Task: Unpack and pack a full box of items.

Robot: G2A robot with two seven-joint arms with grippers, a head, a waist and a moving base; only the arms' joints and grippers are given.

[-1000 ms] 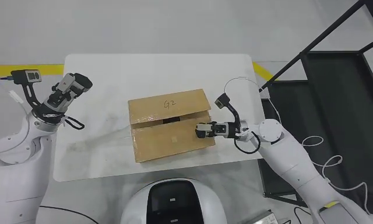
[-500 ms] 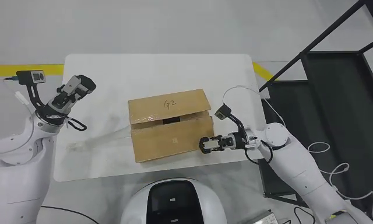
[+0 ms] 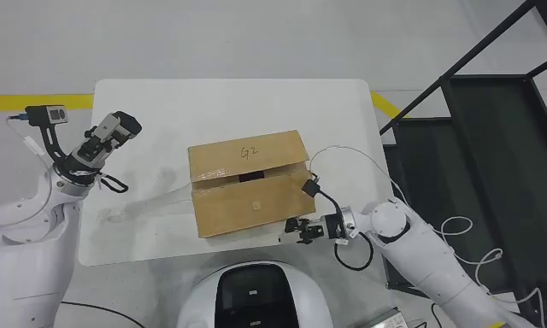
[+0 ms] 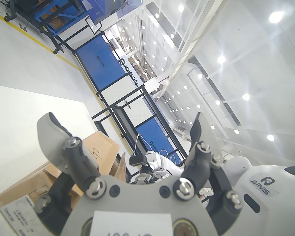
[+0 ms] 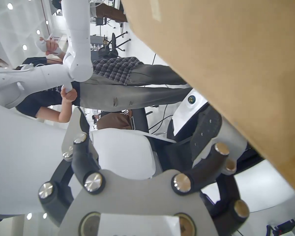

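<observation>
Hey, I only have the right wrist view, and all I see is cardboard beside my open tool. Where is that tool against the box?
Observer: From the top view, the right tool sits at the box's near right corner, by the table's front edge.
Operator: Is the box's top shut?
Observer: Not fully. A dark gap shows at the seam across its top.
</observation>
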